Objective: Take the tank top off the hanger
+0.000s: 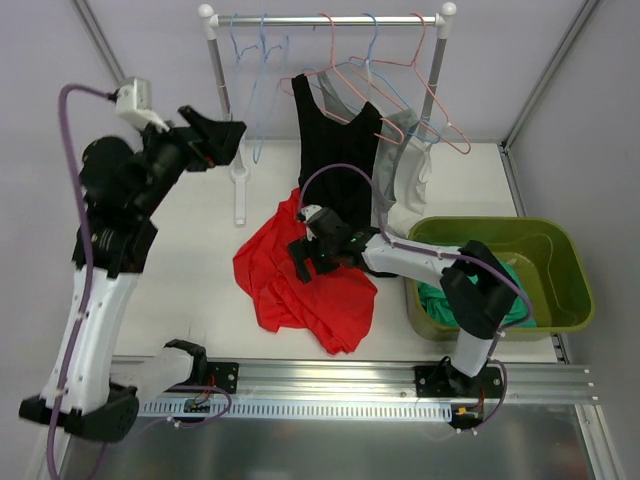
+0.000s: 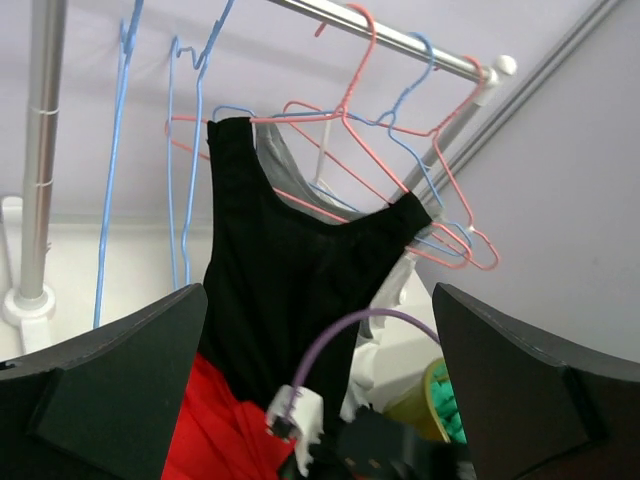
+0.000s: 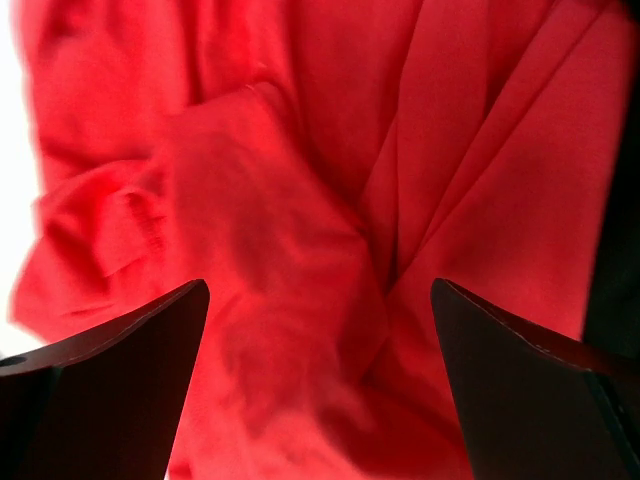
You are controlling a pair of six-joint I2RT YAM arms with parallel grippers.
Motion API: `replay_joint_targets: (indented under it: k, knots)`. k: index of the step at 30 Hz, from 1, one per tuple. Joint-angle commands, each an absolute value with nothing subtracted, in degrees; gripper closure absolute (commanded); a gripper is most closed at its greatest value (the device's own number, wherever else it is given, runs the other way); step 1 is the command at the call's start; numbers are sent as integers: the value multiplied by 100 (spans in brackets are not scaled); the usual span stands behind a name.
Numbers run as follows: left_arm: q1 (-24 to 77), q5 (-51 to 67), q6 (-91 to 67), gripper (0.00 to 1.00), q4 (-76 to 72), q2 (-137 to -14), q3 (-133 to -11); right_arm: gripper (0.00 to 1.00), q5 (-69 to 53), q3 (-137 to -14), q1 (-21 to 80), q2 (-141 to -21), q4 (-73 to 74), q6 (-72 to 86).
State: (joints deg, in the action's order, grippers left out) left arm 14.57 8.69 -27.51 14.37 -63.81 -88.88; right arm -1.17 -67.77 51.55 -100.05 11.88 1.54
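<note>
A black tank top hangs by both straps on a pink hanger at the rail. A red tank top lies crumpled on the table below it, off any hanger. My left gripper is raised at the left, level with the rail. It points at the black top from a distance, open and holding nothing. My right gripper hovers low over the red cloth, open, with nothing between its fingers.
The clothes rail carries several bare blue and pink hangers and a pale grey top at the right. A green tub with green cloth inside stands at the right, beside my right arm. The rail's white foot sits left of the red cloth.
</note>
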Motion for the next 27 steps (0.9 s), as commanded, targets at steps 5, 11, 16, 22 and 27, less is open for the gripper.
replay_joint_targets:
  k: [5, 11, 16, 22, 27]
  knots:
    - [1450, 466, -2426, 1, 1397, -3934, -6904, 0, 755, -7321, 5422, -11117, 1933, 334]
    - [1459, 202, -2164, 2, 2056, -2455, -5750, 20, 923, -7673, 5634, -11768, 2268, 263]
    - [1459, -174, -1618, 1, 2847, -1856, -5135, 81, 537, -7831, 5669, -11778, 2189, 141]
    - [1450, -949, -1574, 1, 2944, -687, -4211, 100, -296, -7989, 5853, -10717, 1777, -122]
    - [1450, -1413, -1547, 1, 3015, -335, -4228, 100, -809, -8147, 5862, -9810, 1486, -167]
